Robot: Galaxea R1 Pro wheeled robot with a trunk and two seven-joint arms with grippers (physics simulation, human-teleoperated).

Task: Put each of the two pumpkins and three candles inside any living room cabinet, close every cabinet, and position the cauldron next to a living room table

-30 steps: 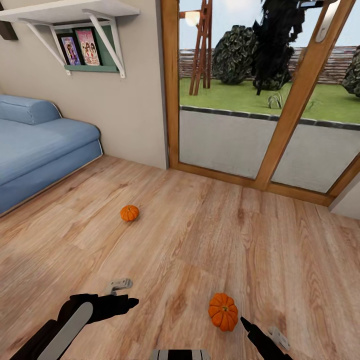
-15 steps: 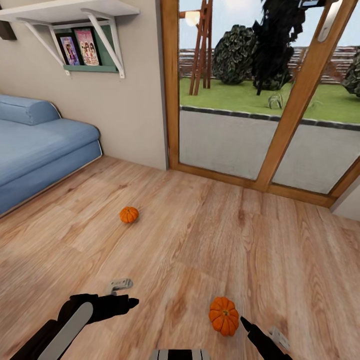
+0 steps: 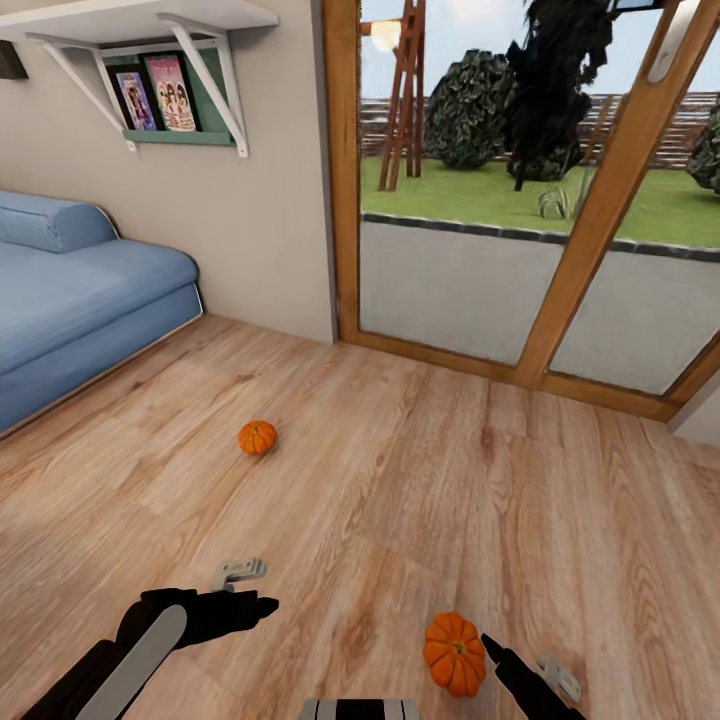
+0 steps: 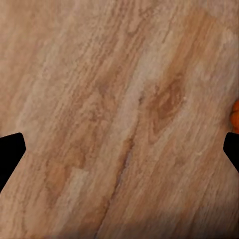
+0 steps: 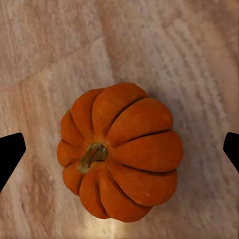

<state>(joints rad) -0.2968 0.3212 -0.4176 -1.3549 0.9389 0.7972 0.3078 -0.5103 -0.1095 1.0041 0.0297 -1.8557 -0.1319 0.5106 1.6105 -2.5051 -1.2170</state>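
Between the earlier pictures and now the whole head view has slid, so the camera moved rather than the pumpkins. Leftmost, the blue fabric sofa (image 3: 80, 300) sits against the wall. The left gripper (image 3: 262, 604) hovers over bare wooden plank floor (image 3: 400, 480), jaws spread, holding nothing. The far small ribbed orange pumpkin (image 3: 257, 437) lies well apart on the floor. The near ribbed orange pumpkin (image 3: 454, 653) rests upright, stem up, directly under the right gripper (image 3: 490, 645), centred between its spread jaws; being round, it favours no grasp axis.
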